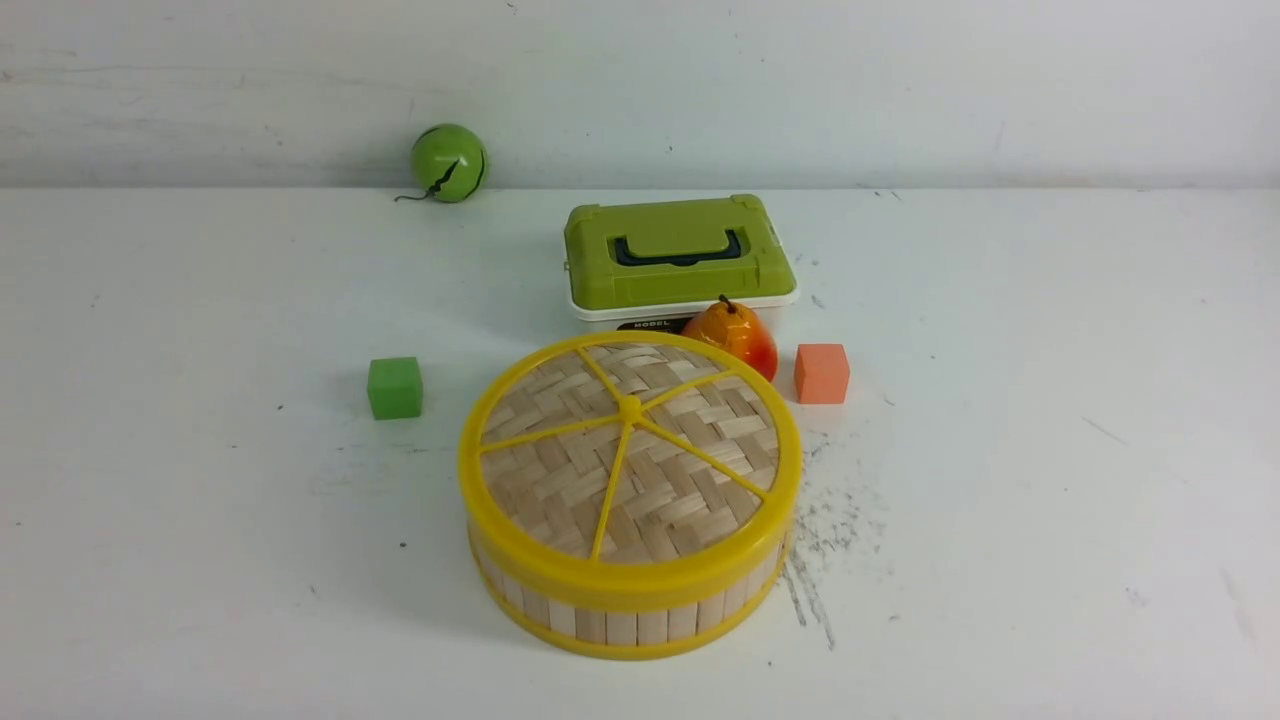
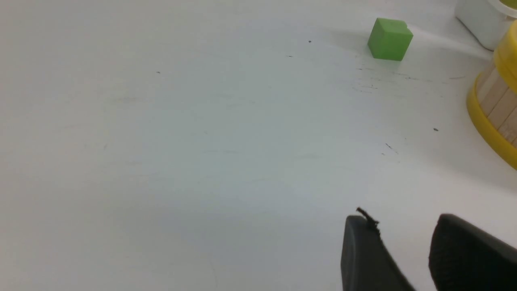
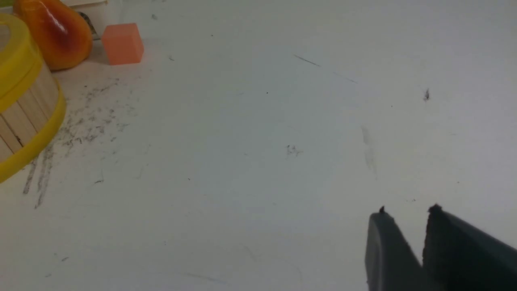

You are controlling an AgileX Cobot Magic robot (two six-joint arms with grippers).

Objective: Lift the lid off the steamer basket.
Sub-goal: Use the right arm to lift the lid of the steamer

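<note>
Lid (image 1: pixel 630 450) sits fully seated on the steamer basket (image 1: pixel 620 622); removal not begun. Left end effector (image 2: pixel 404 220) and right end effector (image 3: pixel 408 214), slightly parted, hold nothing.

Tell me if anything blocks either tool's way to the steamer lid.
Nothing visible does. Only bare table lies between the left tool and the basket, likewise for the right tool. The green block, pear and orange block sit beyond those paths; the lid is uncovered.
</note>
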